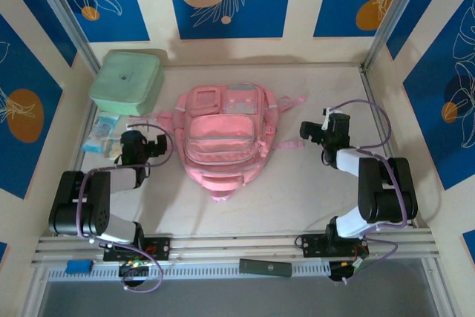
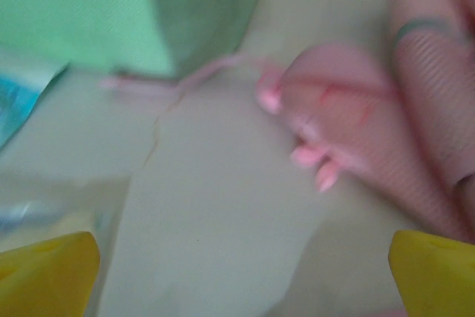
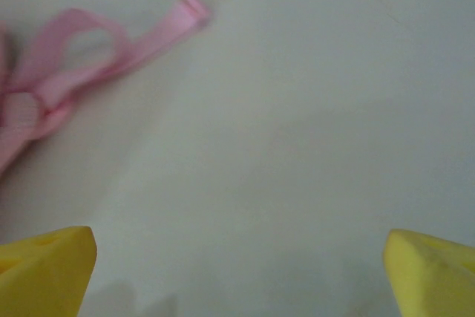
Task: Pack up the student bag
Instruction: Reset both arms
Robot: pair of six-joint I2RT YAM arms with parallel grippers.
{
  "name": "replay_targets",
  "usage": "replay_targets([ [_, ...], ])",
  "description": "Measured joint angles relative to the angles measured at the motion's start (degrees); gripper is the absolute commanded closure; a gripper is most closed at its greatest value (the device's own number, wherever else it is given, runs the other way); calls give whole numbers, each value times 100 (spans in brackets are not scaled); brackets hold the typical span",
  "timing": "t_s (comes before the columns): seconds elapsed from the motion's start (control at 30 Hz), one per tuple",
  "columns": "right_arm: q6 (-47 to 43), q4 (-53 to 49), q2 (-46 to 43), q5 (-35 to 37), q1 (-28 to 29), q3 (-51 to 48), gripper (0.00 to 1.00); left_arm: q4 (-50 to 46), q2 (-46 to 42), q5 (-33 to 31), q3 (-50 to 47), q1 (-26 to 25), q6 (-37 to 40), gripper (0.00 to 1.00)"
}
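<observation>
The student bag [image 1: 223, 135], a large pink fabric backpack, lies flat in the middle of the table with its pale top pockets toward the back. My left gripper [image 1: 157, 144] sits just left of the bag, open, nothing between its yellow fingertips [image 2: 46, 275]. In the left wrist view the bag [image 2: 378, 131] is blurred at the right, and the gripper [image 2: 241, 280] is over bare table. My right gripper [image 1: 312, 132] is right of the bag, open and empty. In the right wrist view the gripper [image 3: 237, 272] is above bare table, with a pink strap [image 3: 111, 50] at the upper left.
A mint-green square box [image 1: 128, 81] stands at the back left, also seen in the left wrist view [image 2: 126, 12]. Blue-and-clear packets [image 1: 104, 137] lie beside the left arm. Frame posts and patterned walls enclose the table. A dark flat bar [image 1: 265, 267] lies on the front rail.
</observation>
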Motion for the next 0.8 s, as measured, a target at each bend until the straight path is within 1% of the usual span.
replay_targets([
  [0.07, -153, 625, -9, -332, -4, -332, 1, 780, 332, 308, -149, 0, 114, 1],
  [0.1, -208, 949, 17, -448, 4, -529, 1, 920, 437, 413, -221, 0, 160, 1],
  [0.2, -291, 1290, 105, -656, 7, -778, 1, 960, 492, 483, -267, -7, 201, 1],
  [0.33, -372, 1631, 125, -695, 39, -798, 1, 1150, 492, 483, -236, -22, 247, 0],
  [0.67, -417, 1803, 125, -734, 39, -798, 1, 1220, 492, 557, -190, -33, 350, 0],
  [0.8, -415, 1803, 125, -772, 33, -798, 1, 1211, 492, 691, -177, -35, 393, 1],
])
